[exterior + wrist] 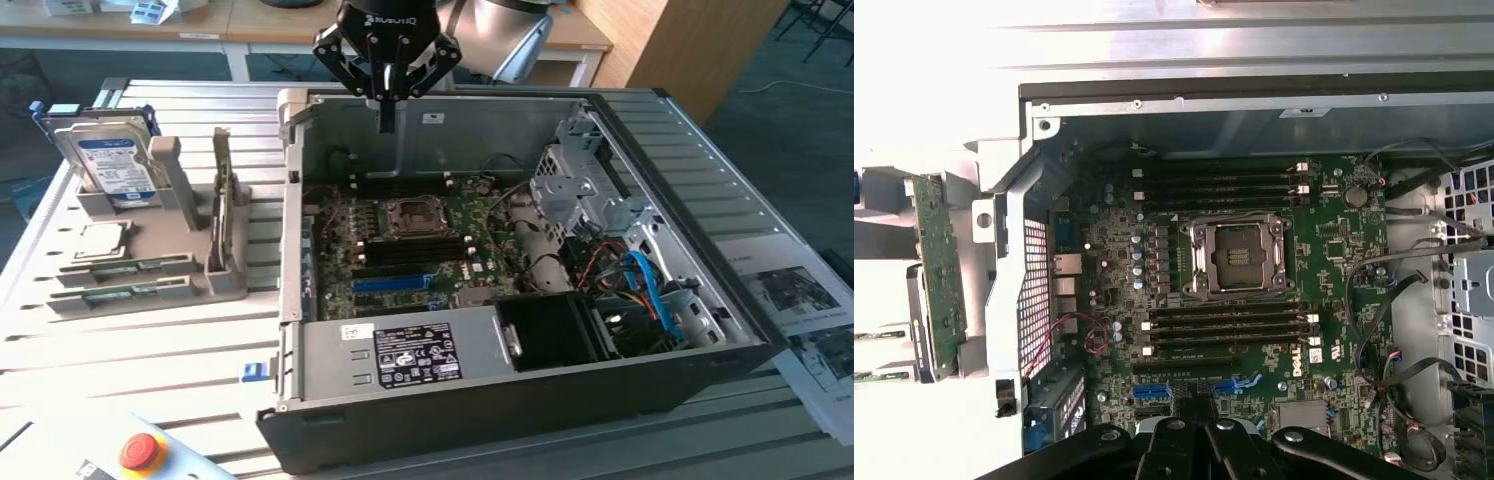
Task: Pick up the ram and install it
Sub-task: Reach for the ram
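Observation:
My gripper (387, 118) hangs shut and empty above the back wall of the open computer case (534, 385). Its dark fingers (1194, 435) meet over the motherboard (1334, 240). A tall green expansion card stands on edge in a grey holder (200, 275) on the exterior view's left, outside the case and well away from my gripper. The wrist view shows the same card (939, 270) beside the case wall. The ram is the two low green sticks (123, 268) standing on edge in the holder. Black memory slots (1229, 330) flank the bare processor socket (1239, 258).
A hard drive (114, 165) stands upright in the holder, with a square silver processor chip (100, 240) below it. A blue slot (394, 283), cables (641, 285) and a black fan (554, 330) fill the case. A red stop button (140, 452) sits near the table's front edge.

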Robot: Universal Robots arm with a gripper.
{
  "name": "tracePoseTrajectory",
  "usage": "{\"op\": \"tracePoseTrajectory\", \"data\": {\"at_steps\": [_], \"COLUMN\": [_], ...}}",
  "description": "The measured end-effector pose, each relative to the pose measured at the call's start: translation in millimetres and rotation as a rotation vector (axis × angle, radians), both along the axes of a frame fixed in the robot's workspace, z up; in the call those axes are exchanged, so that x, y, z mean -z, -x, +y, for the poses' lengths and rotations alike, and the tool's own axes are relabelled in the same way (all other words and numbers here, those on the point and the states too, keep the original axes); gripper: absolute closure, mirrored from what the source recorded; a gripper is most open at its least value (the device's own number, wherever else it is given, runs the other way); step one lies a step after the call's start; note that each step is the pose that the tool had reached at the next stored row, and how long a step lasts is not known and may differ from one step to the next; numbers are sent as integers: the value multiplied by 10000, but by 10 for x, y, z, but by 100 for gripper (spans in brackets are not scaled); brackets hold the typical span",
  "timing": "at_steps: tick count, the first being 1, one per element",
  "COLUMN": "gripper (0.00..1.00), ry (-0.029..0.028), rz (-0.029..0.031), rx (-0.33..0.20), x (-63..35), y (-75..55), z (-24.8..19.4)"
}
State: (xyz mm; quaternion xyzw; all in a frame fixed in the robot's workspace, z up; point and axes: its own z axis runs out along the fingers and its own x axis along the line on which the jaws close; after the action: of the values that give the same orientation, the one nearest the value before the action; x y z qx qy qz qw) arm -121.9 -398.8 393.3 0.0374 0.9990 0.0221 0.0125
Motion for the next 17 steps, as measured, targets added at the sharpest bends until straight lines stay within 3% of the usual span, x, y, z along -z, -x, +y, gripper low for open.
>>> {"op": "tracePoseTrajectory", "data": {"at_steps": [5, 17], "gripper": [90, 90], "ry": [1, 0], "rz": [19, 67], "rx": [-1, 0], "x": [0, 4], "y": [4, 254], "z": [0, 1]}}
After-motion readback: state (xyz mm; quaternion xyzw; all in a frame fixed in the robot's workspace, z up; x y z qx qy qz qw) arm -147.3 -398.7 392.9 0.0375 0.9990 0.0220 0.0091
